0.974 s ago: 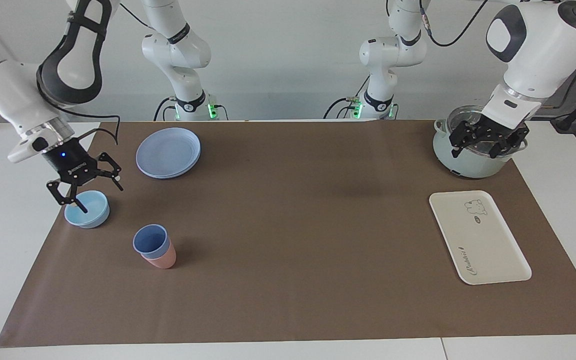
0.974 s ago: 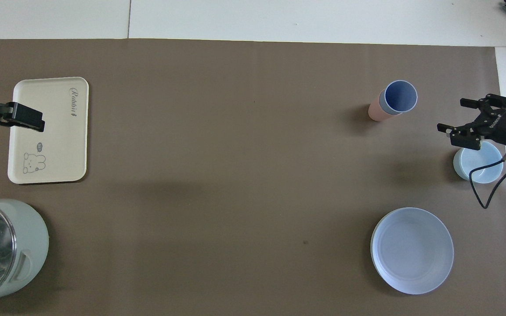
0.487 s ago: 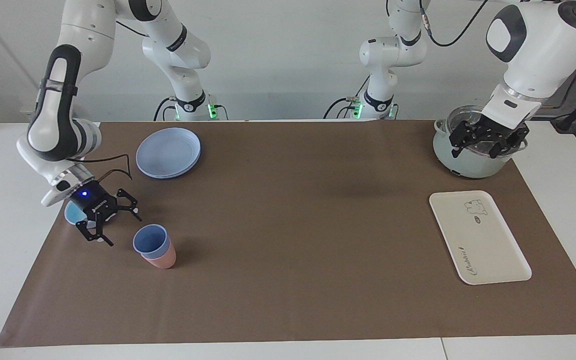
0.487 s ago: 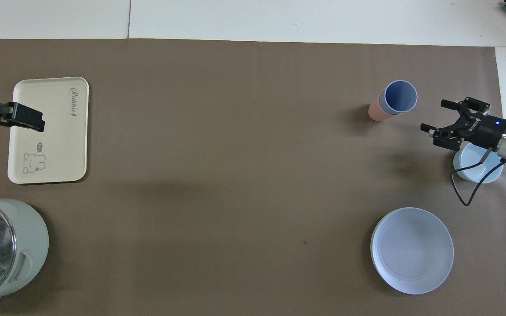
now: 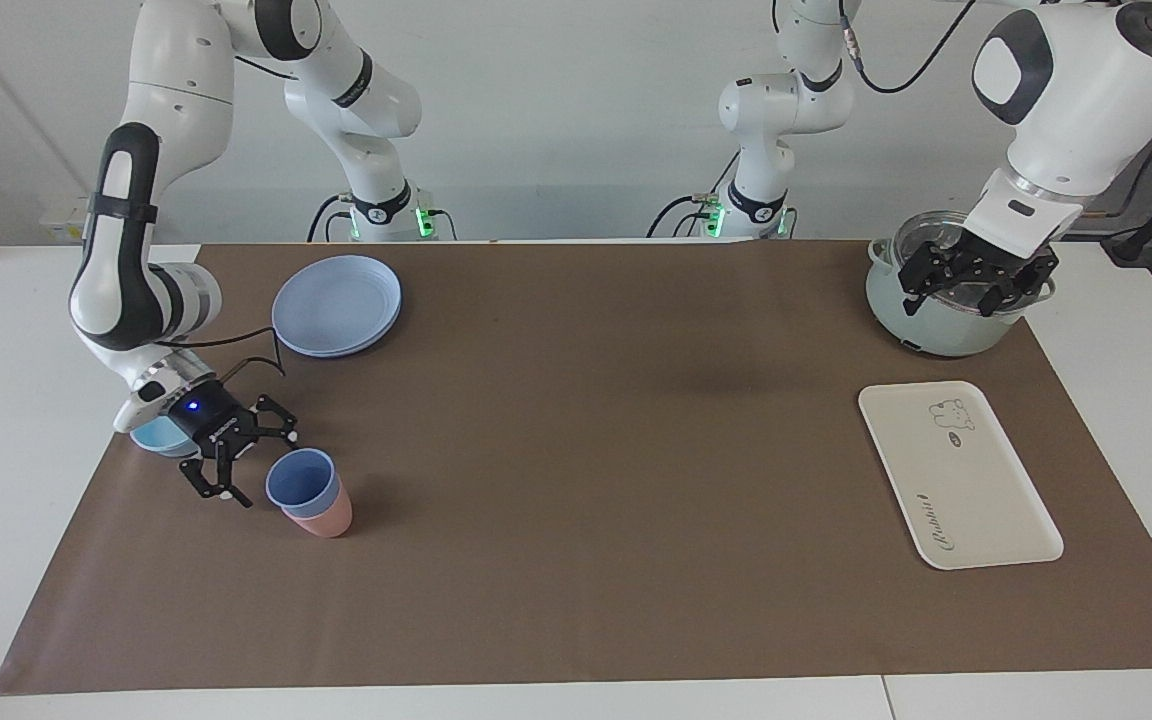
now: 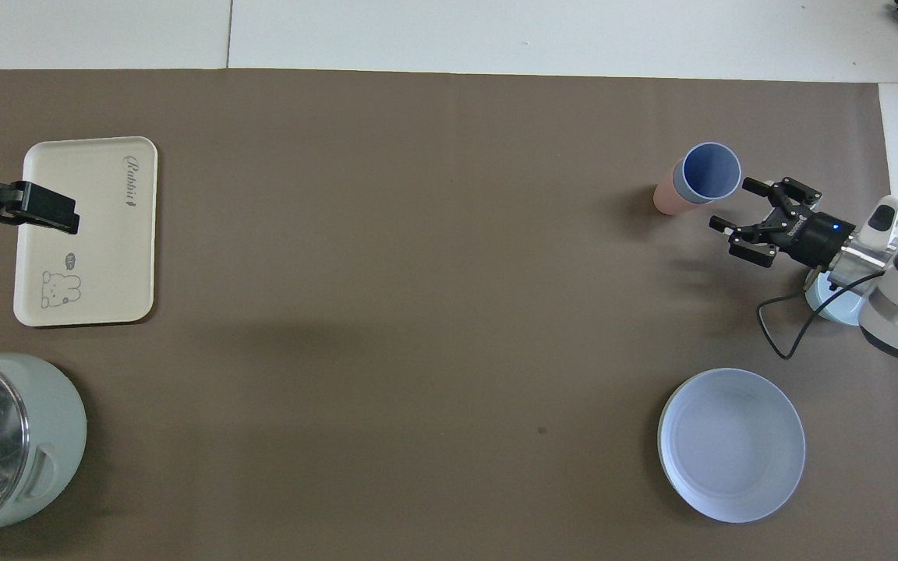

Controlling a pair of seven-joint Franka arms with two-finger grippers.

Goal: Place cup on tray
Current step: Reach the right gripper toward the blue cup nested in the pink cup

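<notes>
Toward the right arm's end of the brown mat, the right gripper (image 5: 256, 462) now sits low just beside the cup (image 5: 302, 482), its fingers spread wide and holding nothing; a second ago it hung over the light-blue bowl (image 5: 158, 438), and half a second ago it was only partway across. Its tips do not yet touch the cup. The cup itself has not moved: it stands nested inside the pink cup (image 5: 322, 518), away from the mat's edges at that same end, farther from the robots than the bowl and the round plate (image 5: 336, 304). At the left arm's end of the mat, the left gripper (image 5: 972, 285) waits with jaws apart high over the tray beside the pale green pot (image 5: 926, 325) at the mat's corner nearest the robots, unchanged across the frames. Beside that pot, farther from the robots, the tray (image 5: 976, 500) lies flat near the mat's end edge, bare, exactly where it was before.
</notes>
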